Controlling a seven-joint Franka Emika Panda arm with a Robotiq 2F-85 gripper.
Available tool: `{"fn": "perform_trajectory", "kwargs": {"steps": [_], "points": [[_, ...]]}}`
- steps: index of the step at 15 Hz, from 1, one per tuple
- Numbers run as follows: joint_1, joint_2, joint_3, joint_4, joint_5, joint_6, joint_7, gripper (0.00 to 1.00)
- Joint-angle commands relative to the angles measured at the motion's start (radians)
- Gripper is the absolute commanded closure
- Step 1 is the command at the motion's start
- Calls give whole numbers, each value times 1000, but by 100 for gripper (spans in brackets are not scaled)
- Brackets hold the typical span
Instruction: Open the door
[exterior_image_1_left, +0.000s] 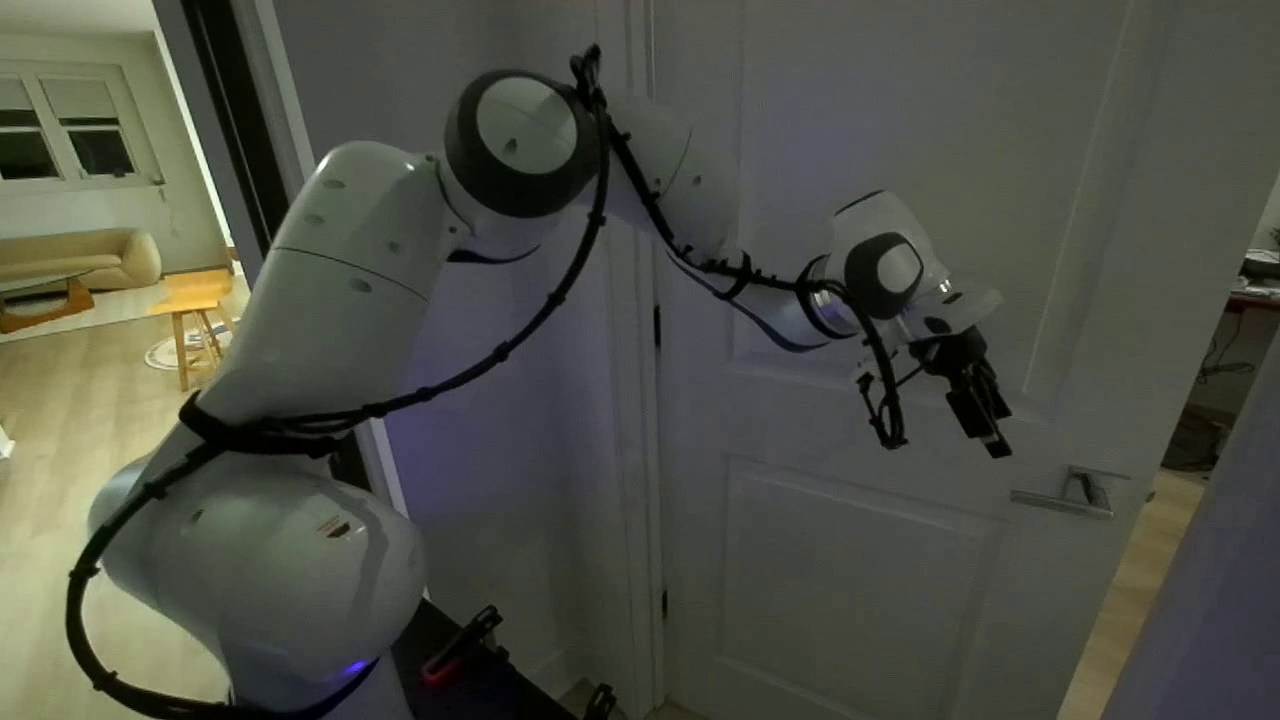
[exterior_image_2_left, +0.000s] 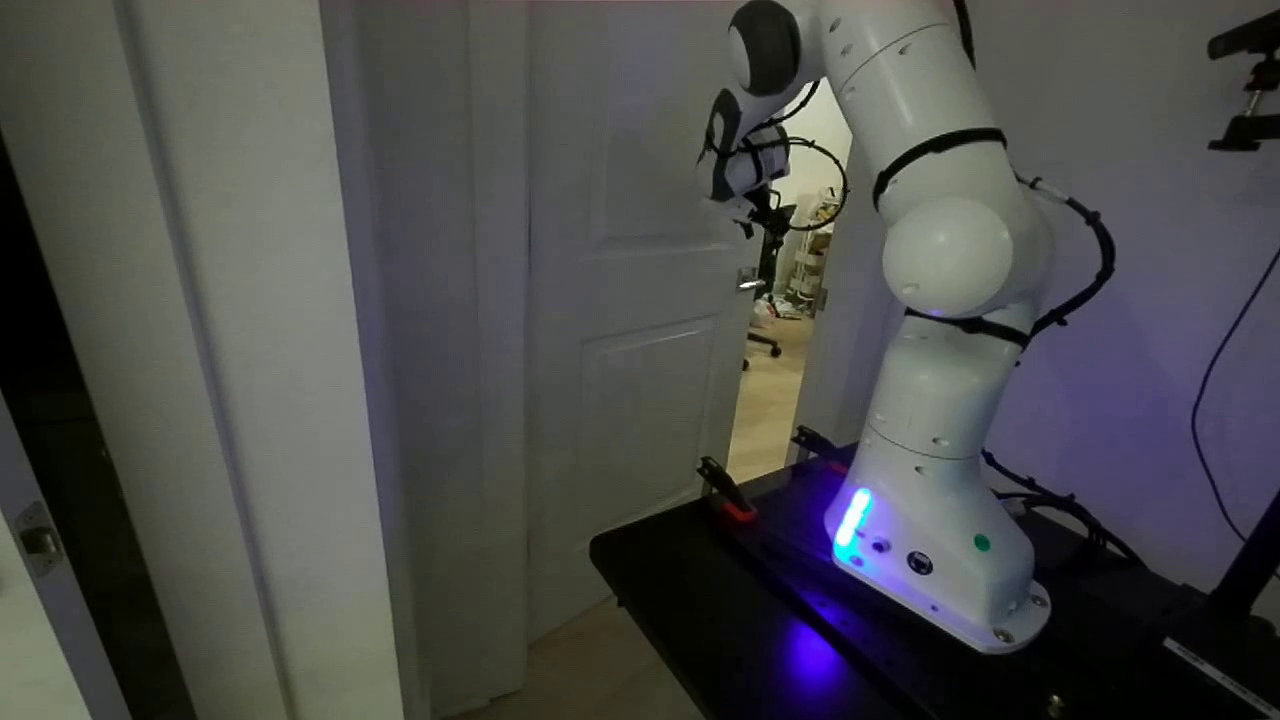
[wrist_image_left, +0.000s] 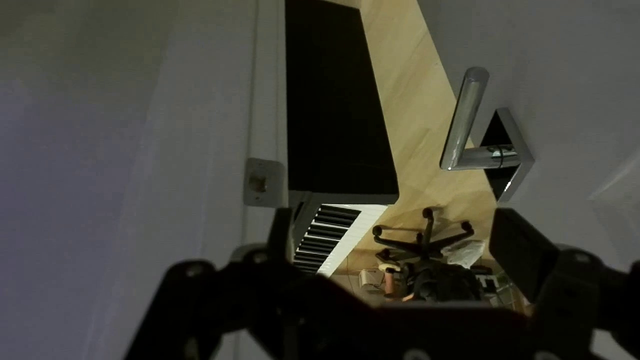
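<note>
The white panelled door (exterior_image_1_left: 860, 570) stands partly open; it also shows in an exterior view (exterior_image_2_left: 640, 410). A gap at its free edge shows the room beyond. Its silver lever handle (exterior_image_1_left: 1070, 495) also shows in an exterior view (exterior_image_2_left: 748, 284). In the wrist view the door (wrist_image_left: 575, 90) is at the right, with the handle (wrist_image_left: 462, 125) above the right fingertip. My gripper (exterior_image_1_left: 985, 430) is above the handle and apart from it in both exterior views (exterior_image_2_left: 768, 222). In the wrist view its fingers (wrist_image_left: 392, 220) are wide open with nothing between them.
The door frame has a strike plate (wrist_image_left: 264, 182) at the left of the wrist view. Beyond the gap are a piano keyboard (wrist_image_left: 330, 235) and a wheeled chair (wrist_image_left: 425, 245). The arm stands on a black table (exterior_image_2_left: 720, 600) with clamps (exterior_image_2_left: 728, 490) at its edge.
</note>
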Motion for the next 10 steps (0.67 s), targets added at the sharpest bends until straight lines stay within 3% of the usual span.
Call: {"fn": "perform_trajectory", "kwargs": {"steps": [1,4,7,8,9,10], "points": [[40,-200,13,-111,-129,-117,-39,0],[55,-318,40,-145,-253,-223,-8,0],[37,-425,110,-169,-353,-327,28,0],[23,-461,144,-179,-380,-364,45,0],[-47,-379,186,-120,-363,-326,33,0],[-57,-410,212,-129,-380,-351,41,0]]}}
